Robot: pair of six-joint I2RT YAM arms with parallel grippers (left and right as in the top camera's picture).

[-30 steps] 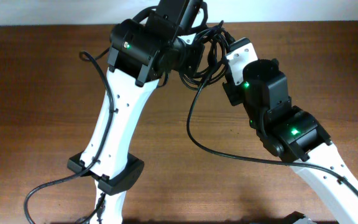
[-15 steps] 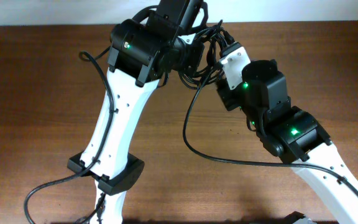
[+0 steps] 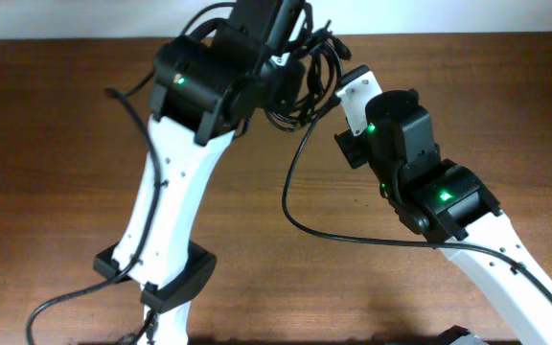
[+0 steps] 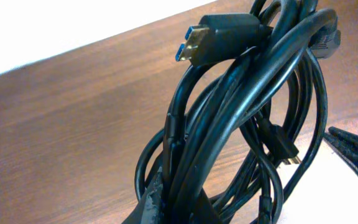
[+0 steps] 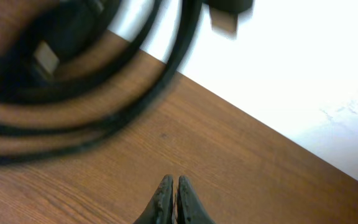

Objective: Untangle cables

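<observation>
The cables [image 3: 310,69] are a tangled bundle of black cords held up over the back of the table. In the left wrist view the cables [image 4: 241,124] rise in loops from my left gripper [image 4: 180,202], which is shut on several strands. A plug with a blue-tipped connector [image 4: 194,46] sticks out at the top of the bundle. My right gripper [image 5: 174,184] is shut, its fingertips pressed together over bare wood with nothing between them. The cables [image 5: 73,93] pass blurred at the upper left of that view, apart from the fingers. From overhead, the right gripper [image 3: 341,75] sits just right of the bundle.
A thick black robot cable [image 3: 290,196] arcs across the wooden table [image 3: 56,144] from the bundle area to the right arm [image 3: 429,192]. The left arm [image 3: 171,182] crosses the middle-left. A white wall borders the table's far edge.
My right gripper has closed from partly open to shut and moved slightly down and left. The left arm has shifted left, carrying the bundle with it.
</observation>
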